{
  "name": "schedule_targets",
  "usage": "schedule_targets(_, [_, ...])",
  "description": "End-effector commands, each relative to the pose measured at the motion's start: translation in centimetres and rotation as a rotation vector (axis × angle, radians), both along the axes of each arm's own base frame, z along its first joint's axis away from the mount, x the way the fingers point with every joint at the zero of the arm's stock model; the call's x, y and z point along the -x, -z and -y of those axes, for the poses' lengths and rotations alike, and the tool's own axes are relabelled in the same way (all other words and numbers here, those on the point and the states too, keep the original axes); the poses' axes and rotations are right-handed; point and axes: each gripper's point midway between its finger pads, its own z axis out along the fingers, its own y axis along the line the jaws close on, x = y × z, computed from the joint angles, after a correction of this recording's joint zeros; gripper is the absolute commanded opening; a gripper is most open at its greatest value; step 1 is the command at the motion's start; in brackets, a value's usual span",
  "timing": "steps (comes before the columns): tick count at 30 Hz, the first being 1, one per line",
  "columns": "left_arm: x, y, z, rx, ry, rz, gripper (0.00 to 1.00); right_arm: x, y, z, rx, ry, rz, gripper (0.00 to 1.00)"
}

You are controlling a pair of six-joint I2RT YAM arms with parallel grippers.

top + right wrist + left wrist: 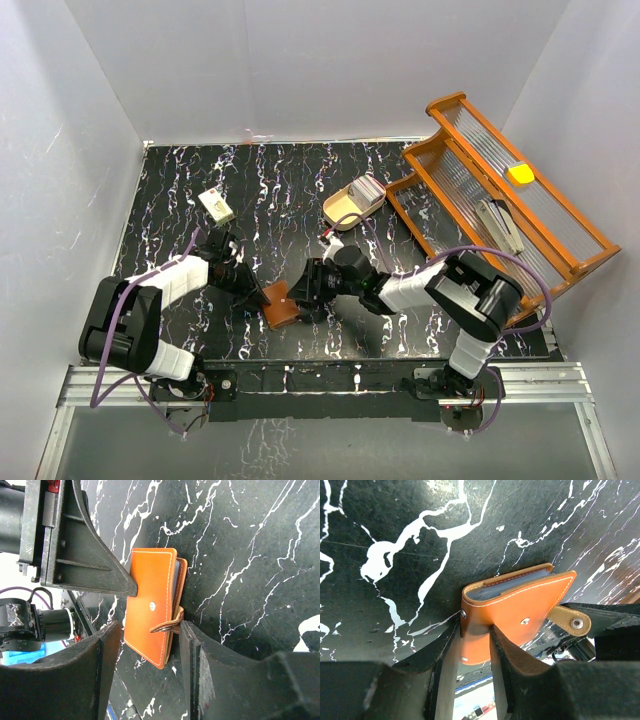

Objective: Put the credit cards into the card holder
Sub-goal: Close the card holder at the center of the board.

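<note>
The brown leather card holder lies folded near the table's front, between both grippers. In the left wrist view the card holder shows grey-blue lining at its open edge, and its snap strap hangs loose. My left gripper is shut on its spine end. My right gripper is open and straddles the strap end; one finger touches the strap. The card holder also shows in the right wrist view. The credit cards sit stacked in a beige oval tray farther back.
A small cream block lies at the back left. An orange wooden rack with a yellow piece leans at the right. The front rail runs along the near edge.
</note>
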Motion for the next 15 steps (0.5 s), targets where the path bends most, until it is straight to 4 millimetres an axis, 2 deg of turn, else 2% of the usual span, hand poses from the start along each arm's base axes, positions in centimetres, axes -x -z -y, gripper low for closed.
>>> schedule_targets(1, [0.5,1.3,-1.3,-0.101,0.012,-0.027,0.27,-1.1,-2.2,-1.5,-0.064,-0.013,0.037,0.47])
schedule_targets(10, [0.3,1.2,-0.4,-0.051,0.017,-0.014,0.25,-1.7,-2.1,-1.7,0.018,-0.088,0.145,0.45])
schedule_targets(12, [0.2,1.3,-0.1,-0.031,0.014,-0.012,0.25,-1.5,-1.1,-1.9,0.035,-0.111,0.133,0.46])
schedule_targets(15, [0.1,1.2,0.2,-0.013,0.011,-0.011,0.25,-1.2,-1.0,-2.4,0.028,-0.145,0.124,0.45])
